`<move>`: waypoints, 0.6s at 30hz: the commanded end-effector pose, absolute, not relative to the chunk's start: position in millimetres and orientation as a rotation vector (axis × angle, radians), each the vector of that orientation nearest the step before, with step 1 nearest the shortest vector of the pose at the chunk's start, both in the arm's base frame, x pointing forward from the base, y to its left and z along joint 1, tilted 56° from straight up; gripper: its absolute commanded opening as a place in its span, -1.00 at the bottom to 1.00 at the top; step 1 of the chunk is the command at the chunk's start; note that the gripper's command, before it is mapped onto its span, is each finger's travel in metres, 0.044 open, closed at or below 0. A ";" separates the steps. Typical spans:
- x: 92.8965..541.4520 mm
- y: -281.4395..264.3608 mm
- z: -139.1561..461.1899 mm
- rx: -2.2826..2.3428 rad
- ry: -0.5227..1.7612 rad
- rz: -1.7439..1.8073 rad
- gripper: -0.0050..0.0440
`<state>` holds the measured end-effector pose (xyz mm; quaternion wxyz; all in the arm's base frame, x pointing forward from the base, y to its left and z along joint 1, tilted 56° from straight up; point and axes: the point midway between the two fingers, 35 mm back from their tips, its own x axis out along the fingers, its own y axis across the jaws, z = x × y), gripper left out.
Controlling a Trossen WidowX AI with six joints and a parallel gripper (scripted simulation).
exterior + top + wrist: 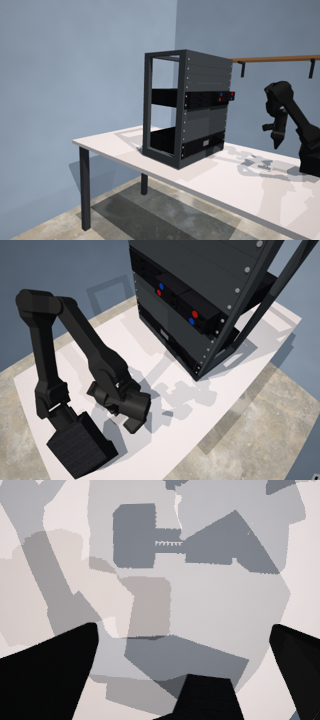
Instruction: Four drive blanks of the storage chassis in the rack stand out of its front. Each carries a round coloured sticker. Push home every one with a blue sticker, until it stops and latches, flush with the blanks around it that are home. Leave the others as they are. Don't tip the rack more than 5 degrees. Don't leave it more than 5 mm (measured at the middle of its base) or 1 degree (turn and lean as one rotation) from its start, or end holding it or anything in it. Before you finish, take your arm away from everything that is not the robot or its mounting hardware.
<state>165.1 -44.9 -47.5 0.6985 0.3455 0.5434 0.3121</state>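
Note:
The dark rack [206, 304] stands on the white table, far from my arm. Its storage chassis [206, 99] sits at mid height. Four blanks stand out of its front in two stacked pairs. The left pair has a blue sticker [161, 285] above a red sticker [158, 292]. The right pair has a red sticker [194, 314] above a blue sticker [191, 321]. They also show in the exterior view, with one blue sticker [221, 94] at the upper left and the other blue sticker [231, 98] at the lower right. My gripper [134, 423] points down at the table near the arm's base. It is open and empty. The wrist view shows its fingers over bare table and shadows.
The arm's base block [80, 446] sits at the table's near left corner. A wooden wall shelf [276, 58] hangs behind the arm. The rack's lower unit [204, 144] sits near the table top.

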 end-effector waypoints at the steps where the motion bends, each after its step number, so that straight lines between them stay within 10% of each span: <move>1: 169.2 -50.9 -47.6 0.777 1.206 0.644 1.00; 18: 182.1 -71.5 -53.8 0.911 1.196 0.363 1.00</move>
